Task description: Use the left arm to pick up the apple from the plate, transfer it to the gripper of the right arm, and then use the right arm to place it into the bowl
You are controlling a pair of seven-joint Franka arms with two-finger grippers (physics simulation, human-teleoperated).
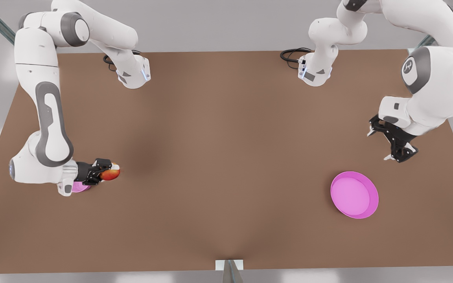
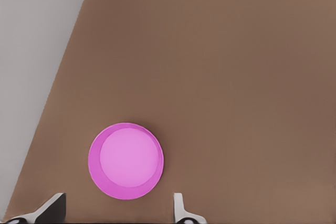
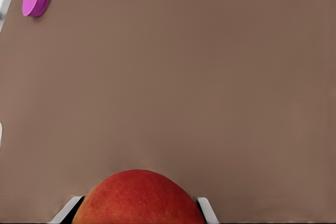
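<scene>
right gripper (image 1: 106,173) clasps the smooth round apple (image 1: 111,173) near the bowl (image 1: 80,187); left gripper (image 1: 389,145) hangs spread near the shallow plate (image 1: 354,194).

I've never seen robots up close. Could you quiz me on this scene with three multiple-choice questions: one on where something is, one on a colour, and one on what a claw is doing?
1. Where is the apple?
A. Lying on the plate
B. Between the fingers of the right gripper
C. On the floor

2. What colour is the plate?
A. Pink
B. Blue
C. White

3. How is the left gripper?
A. Shut on the apple
B. Open, holding nothing
C. Shut on the plate's rim

Answers:
1 B: the right wrist view shows the apple between that gripper's fingers.
2 A: it is bright pink in every view.
3 B: its fingers stand apart above the plate.
</scene>
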